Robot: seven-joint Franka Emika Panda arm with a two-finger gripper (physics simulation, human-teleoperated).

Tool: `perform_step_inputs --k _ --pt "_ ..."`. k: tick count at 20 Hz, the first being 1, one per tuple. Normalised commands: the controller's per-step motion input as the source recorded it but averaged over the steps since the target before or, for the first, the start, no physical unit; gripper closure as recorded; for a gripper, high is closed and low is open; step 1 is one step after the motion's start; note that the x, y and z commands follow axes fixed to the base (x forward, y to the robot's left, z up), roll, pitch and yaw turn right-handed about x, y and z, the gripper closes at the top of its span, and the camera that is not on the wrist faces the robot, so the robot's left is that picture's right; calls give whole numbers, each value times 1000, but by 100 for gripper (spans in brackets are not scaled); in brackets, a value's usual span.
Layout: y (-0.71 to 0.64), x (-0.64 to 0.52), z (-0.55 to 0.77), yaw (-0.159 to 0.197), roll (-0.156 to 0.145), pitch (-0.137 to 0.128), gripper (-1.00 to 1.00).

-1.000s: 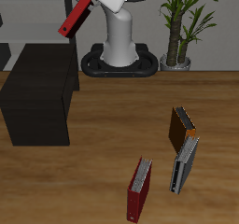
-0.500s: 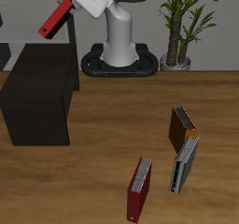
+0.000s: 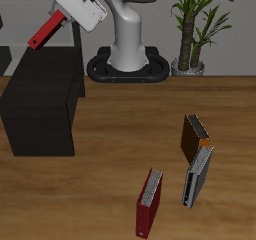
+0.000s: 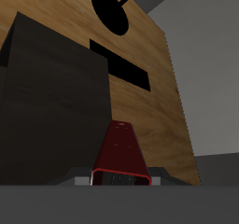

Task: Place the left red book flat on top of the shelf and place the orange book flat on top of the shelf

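The gripper (image 3: 58,18) clutched the left red book (image 3: 45,31).
It hung tilted above the black shelf (image 3: 40,99).

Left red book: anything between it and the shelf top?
Nothing visible. The gripper holds the left red book tilted in the air above the shelf, whose flat top is bare in both views.

hand (image 3: 58,19): fingers visible on both sides of left red book (image 3: 45,31) | shelf (image 3: 40,94): cropped at frame edge
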Motion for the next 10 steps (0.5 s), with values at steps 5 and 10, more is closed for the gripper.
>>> perform_step_inputs --k 5,10 --pt "-196 -14 -161 10 -33 14 100" --pt "-128 116 -246 -7 -20 39 100"
